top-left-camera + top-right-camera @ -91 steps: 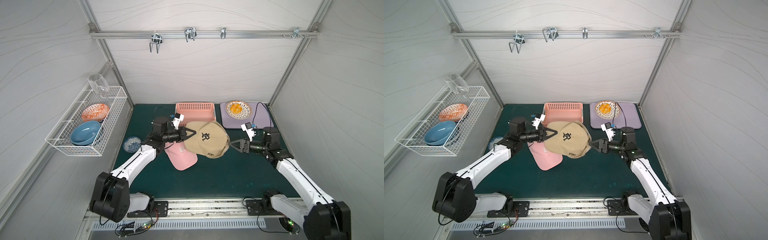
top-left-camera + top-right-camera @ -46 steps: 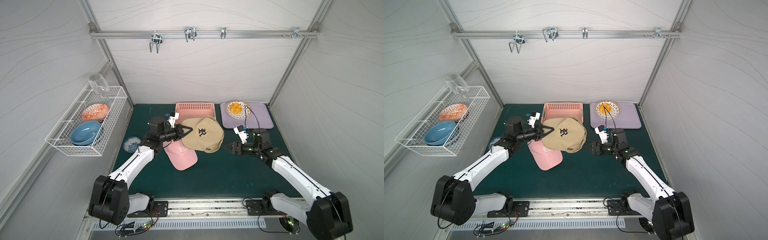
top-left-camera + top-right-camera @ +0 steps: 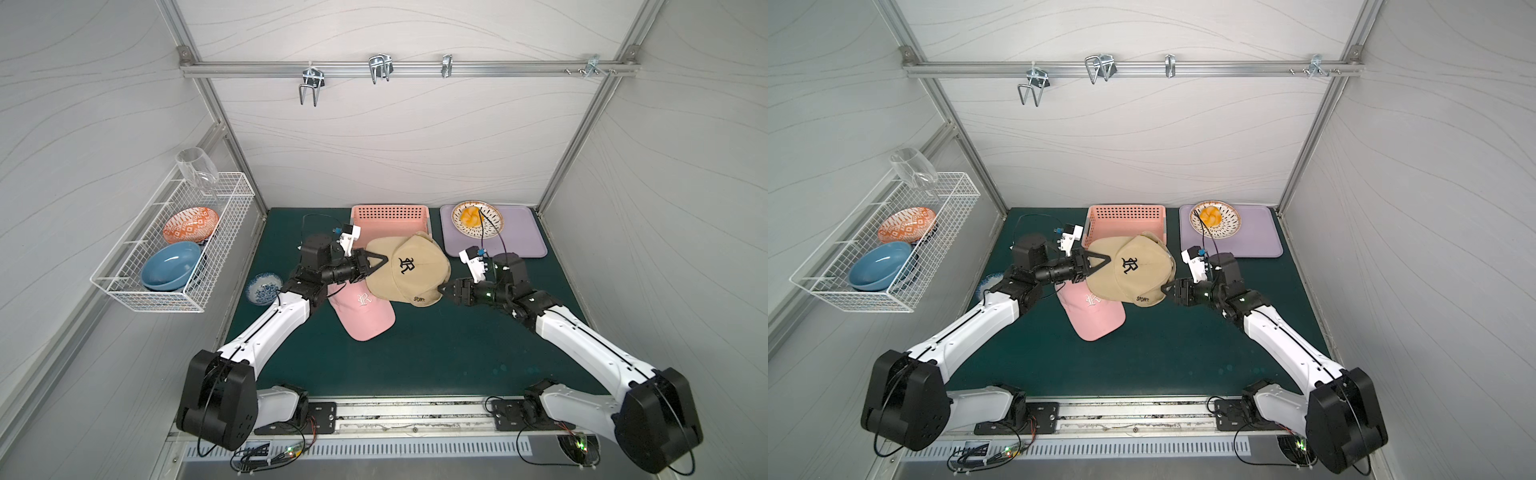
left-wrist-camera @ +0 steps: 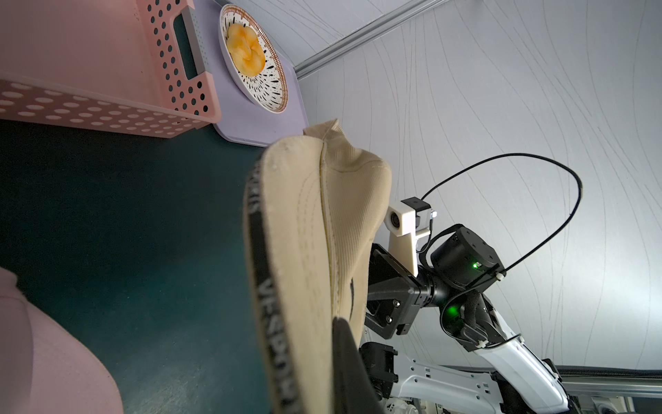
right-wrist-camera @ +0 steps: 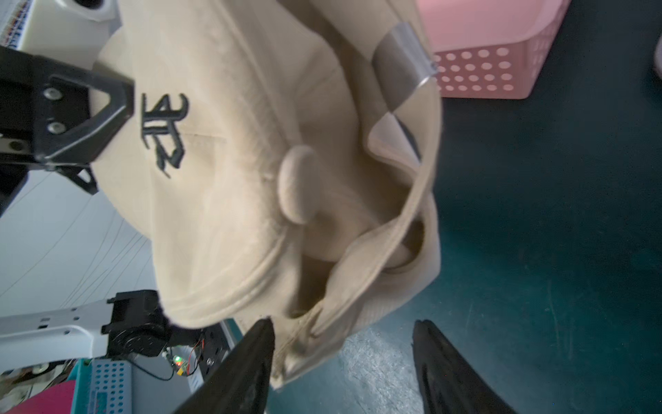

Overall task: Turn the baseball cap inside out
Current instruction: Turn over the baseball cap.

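Two caps show in both top views. One, a tan cap (image 3: 419, 278) with a black monogram (image 3: 406, 263), hangs clear of the green tabletop (image 3: 436, 353). It is right in front of the pink basket (image 3: 390, 207) and covers part of the basket's front rim. The left fingers (image 3: 380, 259) are pressed together on the tan cap's edge near the basket's front left corner. The right fingers (image 3: 446, 289) sit at the cap's opposite edge, farther out from the basket, and they stand apart. A pink cap (image 3: 365, 316) lies flat on the tabletop in front of the basket, partly under the tan one. A purple tray (image 3: 519, 241) lies just beside the basket and carries a patterned plate (image 3: 496, 223).

From the left wrist, the tan cap is seen edge-on, its black lettered band (image 4: 261, 286) facing the tabletop. One dark finger overlaps the cloth at the near end. Beyond the cap the basket and the plate show, and the right arm is close behind the cap's outer face.

From the right wrist, the right fingers are parted, with the cap's rear rim drooping beside one of them; whether it touches I cannot tell. The cap's top button (image 5: 297, 182) and metal buckle (image 5: 401, 61) face this camera, and the left fingers clamp the front by the monogram.
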`<action>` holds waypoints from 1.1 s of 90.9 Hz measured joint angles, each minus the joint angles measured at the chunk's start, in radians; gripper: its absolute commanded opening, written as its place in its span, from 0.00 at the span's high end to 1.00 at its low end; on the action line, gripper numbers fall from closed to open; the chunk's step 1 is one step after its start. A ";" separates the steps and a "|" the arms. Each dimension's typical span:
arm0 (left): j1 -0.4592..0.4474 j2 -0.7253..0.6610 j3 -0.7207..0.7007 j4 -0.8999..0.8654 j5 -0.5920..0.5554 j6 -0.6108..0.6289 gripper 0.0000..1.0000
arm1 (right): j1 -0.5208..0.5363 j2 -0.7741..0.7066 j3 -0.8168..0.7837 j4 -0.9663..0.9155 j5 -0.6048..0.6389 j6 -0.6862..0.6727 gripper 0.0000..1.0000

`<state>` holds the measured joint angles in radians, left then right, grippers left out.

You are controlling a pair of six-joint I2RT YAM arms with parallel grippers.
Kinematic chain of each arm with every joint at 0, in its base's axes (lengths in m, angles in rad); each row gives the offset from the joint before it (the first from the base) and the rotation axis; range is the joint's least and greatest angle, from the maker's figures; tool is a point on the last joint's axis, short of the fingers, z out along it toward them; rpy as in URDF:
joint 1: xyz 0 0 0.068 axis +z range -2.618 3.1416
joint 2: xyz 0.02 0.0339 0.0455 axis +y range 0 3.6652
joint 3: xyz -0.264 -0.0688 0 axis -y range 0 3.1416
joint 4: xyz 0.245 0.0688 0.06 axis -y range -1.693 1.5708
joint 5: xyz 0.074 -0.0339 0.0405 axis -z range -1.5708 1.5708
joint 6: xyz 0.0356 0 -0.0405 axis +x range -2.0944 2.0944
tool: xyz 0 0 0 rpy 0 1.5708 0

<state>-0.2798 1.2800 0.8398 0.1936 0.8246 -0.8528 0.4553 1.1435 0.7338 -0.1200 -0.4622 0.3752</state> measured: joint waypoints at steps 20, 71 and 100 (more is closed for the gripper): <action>-0.003 0.000 -0.011 0.052 -0.002 -0.044 1.00 | 0.003 0.018 -0.001 0.036 0.069 0.029 0.43; -0.009 0.001 -0.032 0.202 -0.001 -0.148 1.00 | 0.000 0.114 -0.002 0.177 0.039 0.102 0.99; -0.004 0.046 -0.075 0.426 0.001 -0.318 1.00 | -0.112 -0.079 -0.092 0.367 -0.214 0.216 1.00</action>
<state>-0.2840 1.3262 0.7650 0.6197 0.8253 -1.1709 0.3435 1.0649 0.6418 0.2474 -0.6758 0.5911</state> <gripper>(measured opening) 0.096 0.075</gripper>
